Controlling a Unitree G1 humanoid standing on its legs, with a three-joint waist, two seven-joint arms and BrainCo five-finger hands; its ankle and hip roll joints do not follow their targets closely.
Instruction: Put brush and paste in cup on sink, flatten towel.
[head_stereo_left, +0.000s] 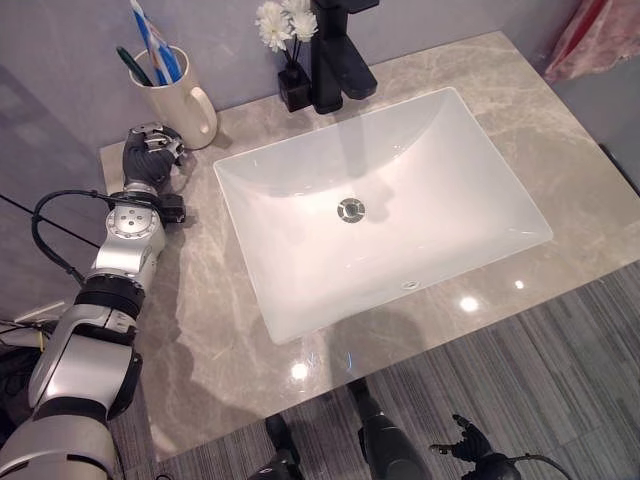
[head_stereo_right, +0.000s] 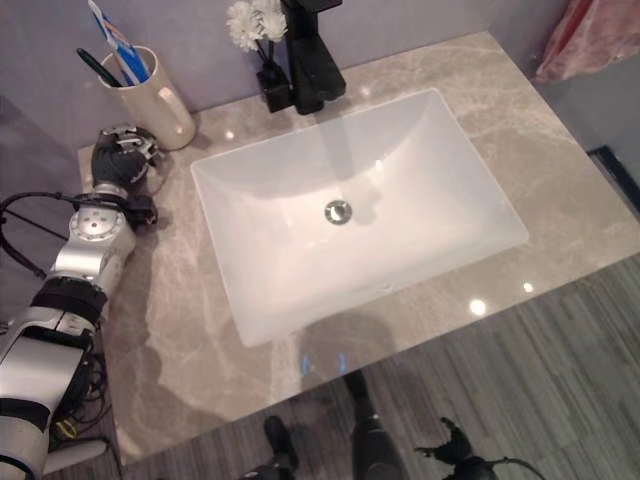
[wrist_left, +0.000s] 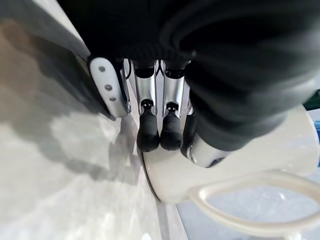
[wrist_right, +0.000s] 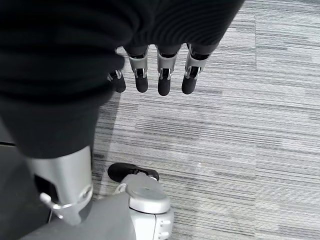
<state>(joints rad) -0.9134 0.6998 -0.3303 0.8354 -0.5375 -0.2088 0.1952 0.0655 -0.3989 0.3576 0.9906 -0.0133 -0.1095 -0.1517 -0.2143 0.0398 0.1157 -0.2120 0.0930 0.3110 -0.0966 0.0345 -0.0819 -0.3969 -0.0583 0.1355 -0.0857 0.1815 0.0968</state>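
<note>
Counter: a grey marbled countertop (head_stereo_left: 220, 330) carries a white rectangular sink (head_stereo_left: 480, 190) with a round metal drain (head_stereo_left: 351, 209) near its middle.

Cup: a cream cup (head_stereo_left: 178, 100) with a loop handle stands upright at the back left corner of the countertop, just beside the basin's rear left corner and apart from it.

Brush: a toothbrush (head_stereo_left: 132, 66) with a dark green handle leans in the cup on its left side.

Paste: a blue, white and red tube of paste (head_stereo_left: 152, 38) stands in the same cup, sticking up above the rim.

Left hand: the left hand (head_stereo_left: 150, 155) rests low at the countertop, just in front of the cup. In the left wrist view its fingers (wrist_left: 148, 134) are curled shut with dark tips down beside the cup's base (wrist_left: 180, 175); they appear to hold nothing, though whether a tip touches the cup wall is not clear.

Right hand: the right hand (wrist_right: 150, 70) hangs below the counter's front edge, over grey striped floor (wrist_right: 250, 150), fingers straight and loose, empty.

Tap: a black faucet (head_stereo_left: 335, 55) stands behind the basin.

Flowers: a small black vase (head_stereo_left: 293, 88) with white flowers (head_stereo_left: 283, 20) sits just left of the faucet.

Cloth: pink fabric (head_stereo_left: 595, 40) shows at the far right, past the counter's end.
</note>
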